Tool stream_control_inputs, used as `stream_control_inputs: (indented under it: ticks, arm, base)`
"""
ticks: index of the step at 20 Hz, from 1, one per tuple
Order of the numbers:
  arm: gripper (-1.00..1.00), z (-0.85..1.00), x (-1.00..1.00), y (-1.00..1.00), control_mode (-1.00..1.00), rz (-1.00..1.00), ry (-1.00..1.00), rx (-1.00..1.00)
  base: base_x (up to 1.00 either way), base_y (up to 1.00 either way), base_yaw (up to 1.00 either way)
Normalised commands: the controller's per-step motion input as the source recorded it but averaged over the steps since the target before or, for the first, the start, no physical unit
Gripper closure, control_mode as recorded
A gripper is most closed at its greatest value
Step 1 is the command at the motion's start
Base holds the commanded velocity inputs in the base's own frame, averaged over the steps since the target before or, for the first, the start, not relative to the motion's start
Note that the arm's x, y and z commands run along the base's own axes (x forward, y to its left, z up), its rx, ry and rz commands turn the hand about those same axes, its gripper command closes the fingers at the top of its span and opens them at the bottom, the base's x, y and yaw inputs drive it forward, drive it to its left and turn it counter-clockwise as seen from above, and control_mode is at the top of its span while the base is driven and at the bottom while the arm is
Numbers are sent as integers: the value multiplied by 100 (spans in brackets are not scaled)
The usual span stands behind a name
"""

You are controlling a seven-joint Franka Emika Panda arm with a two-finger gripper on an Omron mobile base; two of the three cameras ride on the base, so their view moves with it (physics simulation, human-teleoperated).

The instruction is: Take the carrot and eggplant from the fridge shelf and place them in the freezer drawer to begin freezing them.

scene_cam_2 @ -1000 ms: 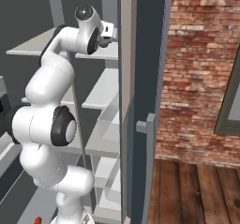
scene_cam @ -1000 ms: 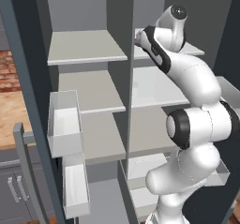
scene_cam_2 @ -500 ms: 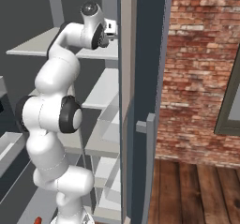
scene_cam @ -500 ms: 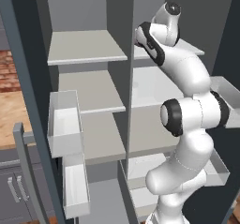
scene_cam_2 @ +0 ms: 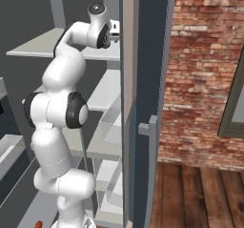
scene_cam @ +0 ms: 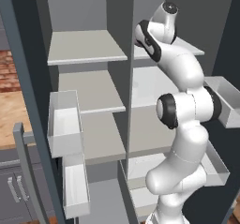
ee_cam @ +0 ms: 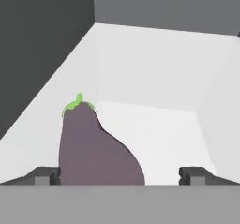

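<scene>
The pincer point(ee_cam: 119, 176) stands wide open and holds nothing. The eggplant point(ee_cam: 93, 148) lies on the white fridge shelf point(ee_cam: 159, 124), between the fingertips point(ee_cam: 44, 175), nearer the left tip, positioned for gripping.

A rendered home kitchen, and I'm parked at the open fridge.

Ahead of me stands a tall grey fridge point(scene_cam: 119, 12) with pale shelves point(scene_cam: 86, 47) and translucent door bins point(scene_cam: 65, 124). To my left I see dark lower cabinets with bar handles point(scene_cam: 14, 195) and a wooden surface above them. To my right there is a red brick wall point(scene_cam_2: 205, 65), a dark window frame point(scene_cam_2: 233, 103) and a wood plank floor point(scene_cam_2: 200, 193).
</scene>
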Motion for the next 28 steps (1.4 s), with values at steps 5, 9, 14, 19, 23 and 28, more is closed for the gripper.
stream_control_inputs:
  ticks: [5,9,14,19,23,28]
  arm:
    - [-100,-26,12,2,-100,3,5,-2]
    - [100,-26,18,9,-100,3,4,-3]
    - [100,-26,13,19,-100,3,1,-2]
    - [100,-7,2,18,-100,5,-1,0]
    - [100,-1,-1,16,-100,6,-2,0]
    - [100,0,-42,0,-100,1,-6,0]
  base:
    - [0,0,0]
    - [0,0,0]
    - [0,0,0]
    - [0,0,0]
    - [0,0,0]
    - [0,0,0]
